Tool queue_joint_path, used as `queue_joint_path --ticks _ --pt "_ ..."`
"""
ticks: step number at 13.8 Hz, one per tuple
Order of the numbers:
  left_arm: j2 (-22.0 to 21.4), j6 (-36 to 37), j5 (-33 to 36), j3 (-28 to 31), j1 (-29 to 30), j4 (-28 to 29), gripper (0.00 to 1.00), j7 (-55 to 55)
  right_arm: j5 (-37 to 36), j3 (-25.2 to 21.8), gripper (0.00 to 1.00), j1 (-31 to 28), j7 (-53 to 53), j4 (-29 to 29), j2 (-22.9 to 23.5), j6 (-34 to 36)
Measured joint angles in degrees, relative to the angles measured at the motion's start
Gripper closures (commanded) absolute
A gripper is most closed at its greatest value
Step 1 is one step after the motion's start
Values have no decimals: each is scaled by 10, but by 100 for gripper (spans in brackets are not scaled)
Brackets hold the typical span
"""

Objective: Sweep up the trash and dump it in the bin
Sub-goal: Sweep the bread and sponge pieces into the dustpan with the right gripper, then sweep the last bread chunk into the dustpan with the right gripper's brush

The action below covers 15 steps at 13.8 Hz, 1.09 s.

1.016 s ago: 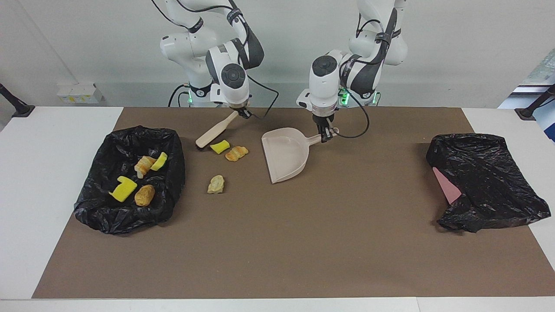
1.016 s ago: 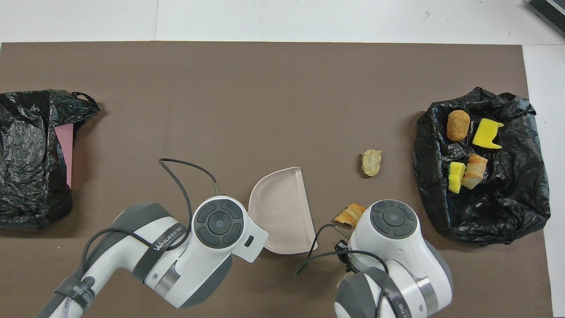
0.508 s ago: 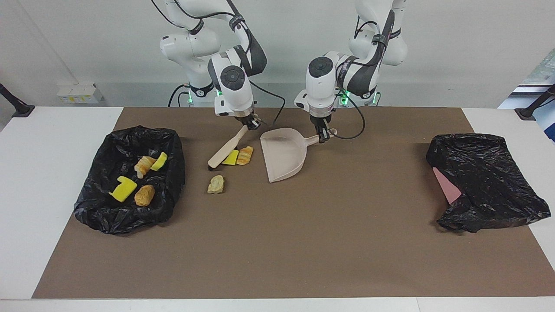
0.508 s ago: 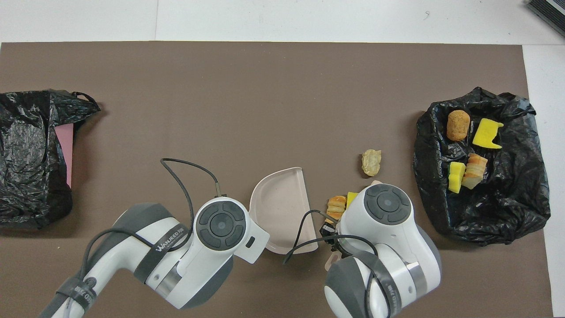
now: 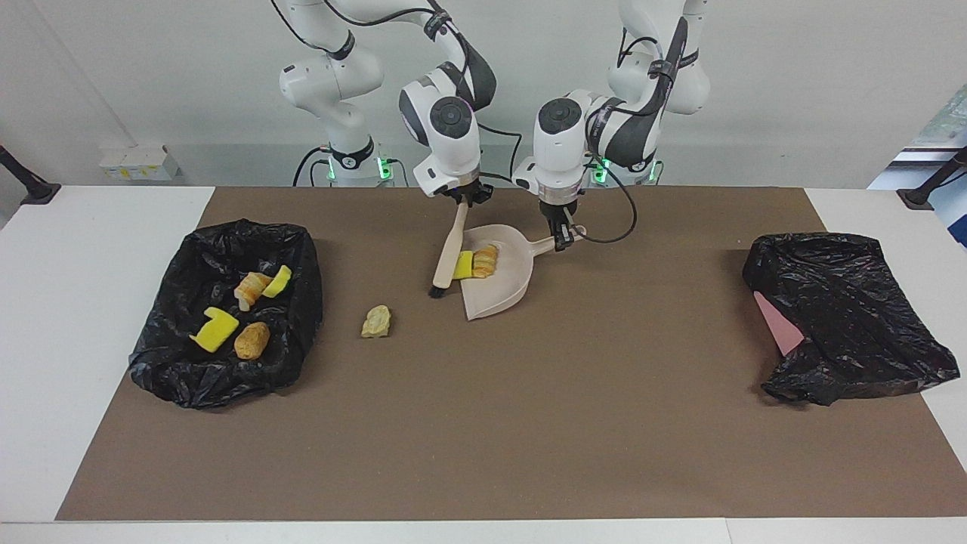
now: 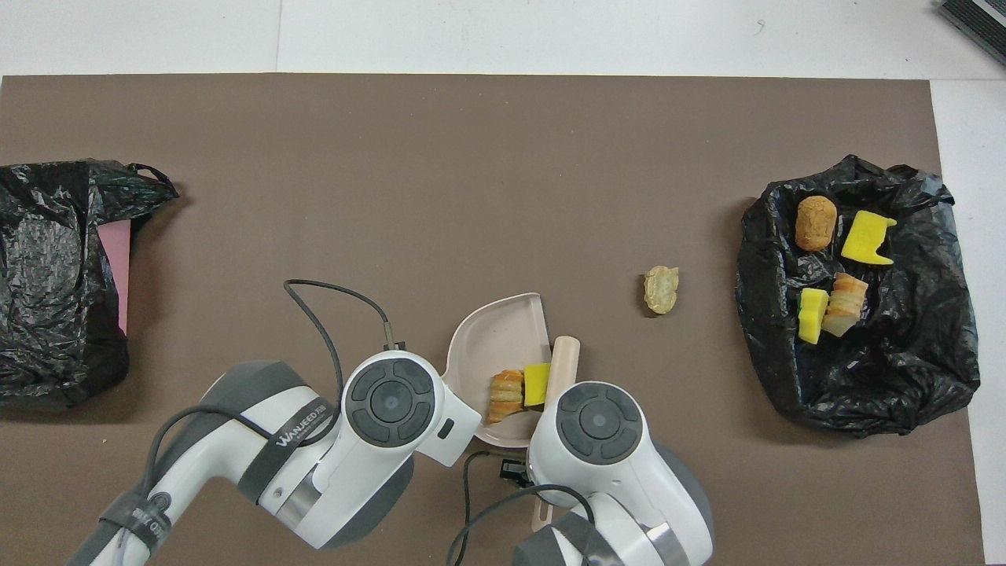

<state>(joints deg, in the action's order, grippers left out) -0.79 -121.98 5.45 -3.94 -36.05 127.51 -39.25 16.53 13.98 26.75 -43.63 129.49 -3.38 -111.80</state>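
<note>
Right tool [image 5: 468, 202] clamped on brush [image 5: 449, 253]; swept yellow sponge bit [image 5: 462, 264] and bread piece [image 5: 484, 261] into dustpan [image 5: 508, 291], handle gripped by left tool [image 5: 560, 240]. Beige lump [image 5: 376, 321] remains on worktop; four scraps in bin bag [image 5: 295, 317].

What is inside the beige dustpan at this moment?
The dustpan holds two scraps near its open edge: a yellow sponge bit and an orange-brown bread-like piece, side by side. In the overhead view, the arms cover the pan's part nearest the robots.
</note>
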Motion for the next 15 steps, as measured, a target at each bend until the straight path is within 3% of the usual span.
queue_joint_path --ticks 3,6,10,12,15 --pt "4 -25 0 4 8 7 100 0 -25 -1 100 -1 72 -29 11 6" --pt "9 -35 0 7 24 7 100 -1 -123 -5 100 -20 157 -57 37 17" --pt "19 -41 0 8 50 -8 100 -1 -215 -9 100 -89 201 -112 72 92" --pt "30 -39 0 8 56 -25 100 -1 -263 -10 100 -123 202 -147 72 142" --pt "40 -30 0 8 57 -39 100 1 -290 -11 100 -178 201 -159 62 152"
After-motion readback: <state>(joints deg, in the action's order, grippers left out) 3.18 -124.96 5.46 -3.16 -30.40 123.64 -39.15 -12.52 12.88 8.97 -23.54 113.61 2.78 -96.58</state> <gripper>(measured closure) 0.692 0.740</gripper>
